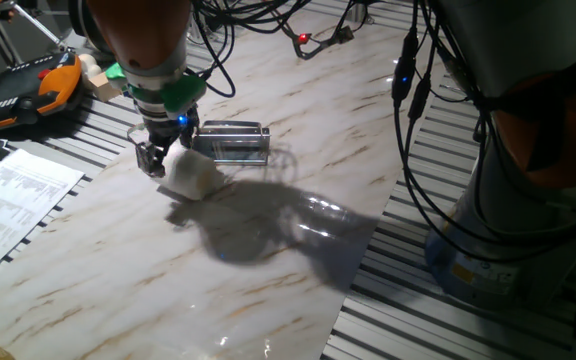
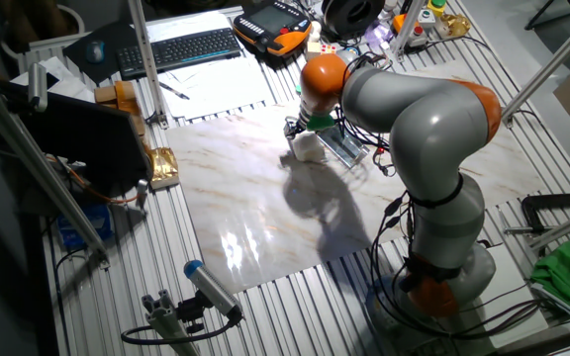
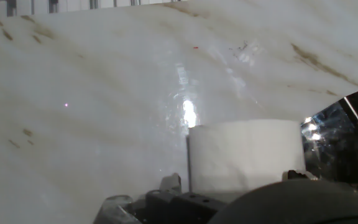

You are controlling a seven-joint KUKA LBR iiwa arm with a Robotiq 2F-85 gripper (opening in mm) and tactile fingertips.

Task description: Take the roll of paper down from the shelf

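Gripper housing fills the hand view's foreground, with the roll of paper just beyond.

Roll is seen on the marble table, beside the shelf; jaw state cannot be told.

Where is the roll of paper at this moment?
In one fixed view the roll of paper sits low over the marble tabletop, right at the gripper, beside the shelf and no longer on it.

Keyboard, printed sheets (beside marble tabletop), pendant.
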